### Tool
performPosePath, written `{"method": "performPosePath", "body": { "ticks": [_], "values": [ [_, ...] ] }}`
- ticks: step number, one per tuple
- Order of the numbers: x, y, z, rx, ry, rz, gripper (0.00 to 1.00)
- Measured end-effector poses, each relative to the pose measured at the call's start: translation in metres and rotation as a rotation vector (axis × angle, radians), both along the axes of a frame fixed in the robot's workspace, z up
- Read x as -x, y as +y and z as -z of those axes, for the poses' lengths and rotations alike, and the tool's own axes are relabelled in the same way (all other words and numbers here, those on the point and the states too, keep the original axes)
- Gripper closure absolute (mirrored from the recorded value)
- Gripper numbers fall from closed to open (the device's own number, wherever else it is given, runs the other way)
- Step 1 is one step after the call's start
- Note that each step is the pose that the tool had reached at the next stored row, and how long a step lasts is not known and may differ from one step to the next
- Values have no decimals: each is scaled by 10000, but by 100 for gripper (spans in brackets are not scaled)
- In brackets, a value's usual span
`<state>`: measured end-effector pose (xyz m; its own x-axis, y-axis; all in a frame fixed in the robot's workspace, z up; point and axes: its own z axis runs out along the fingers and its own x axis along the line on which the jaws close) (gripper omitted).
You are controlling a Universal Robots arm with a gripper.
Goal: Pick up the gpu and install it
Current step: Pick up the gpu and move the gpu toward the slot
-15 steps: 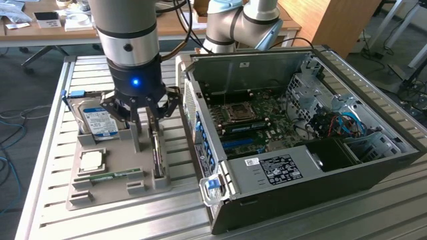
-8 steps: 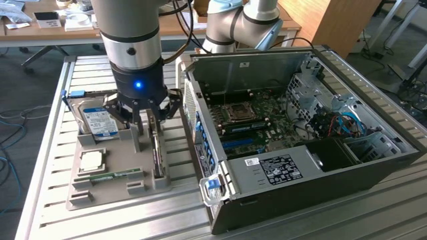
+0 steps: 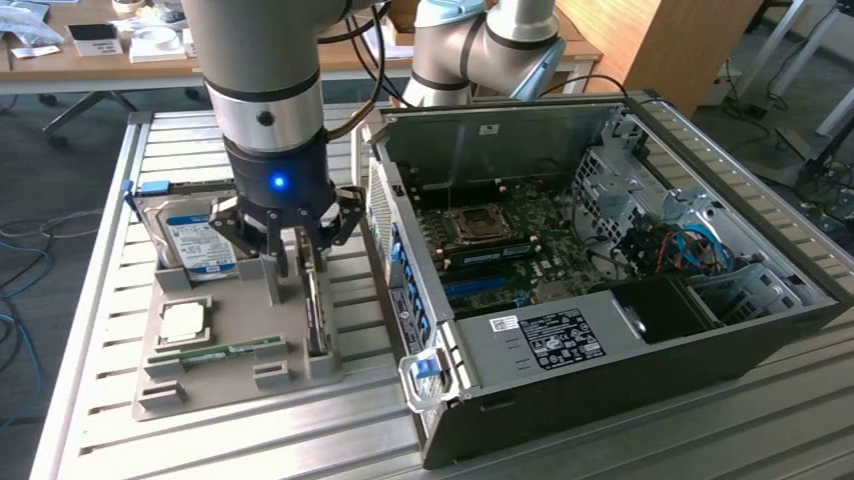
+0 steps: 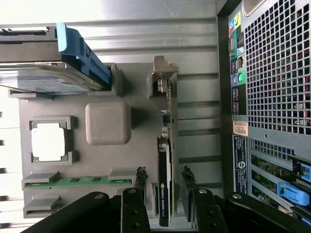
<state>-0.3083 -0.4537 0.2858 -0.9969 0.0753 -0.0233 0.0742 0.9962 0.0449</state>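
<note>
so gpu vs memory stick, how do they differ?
The gpu is bigger and carries a black cooler; the stick is bare and narrow. The gpu sits inside the open gripper; the stick is clear of it. They lie at right angles. Both are green boards on the grey tray.

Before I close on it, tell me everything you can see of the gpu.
The gpu stands on edge in a slot of the grey holder tray. Seen from above, it is a thin green board with a black shroud carrying an NVIDIA label. The open fingers straddle it, a gap on each side, not touching.
</note>
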Motion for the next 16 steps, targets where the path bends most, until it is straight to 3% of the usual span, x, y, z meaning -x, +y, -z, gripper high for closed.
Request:
{"method": "performPosePath", "body": {
  "ticks": [16],
  "values": [
    [-13, 0, 31, 0, 0, 0, 58]
  ]
}}
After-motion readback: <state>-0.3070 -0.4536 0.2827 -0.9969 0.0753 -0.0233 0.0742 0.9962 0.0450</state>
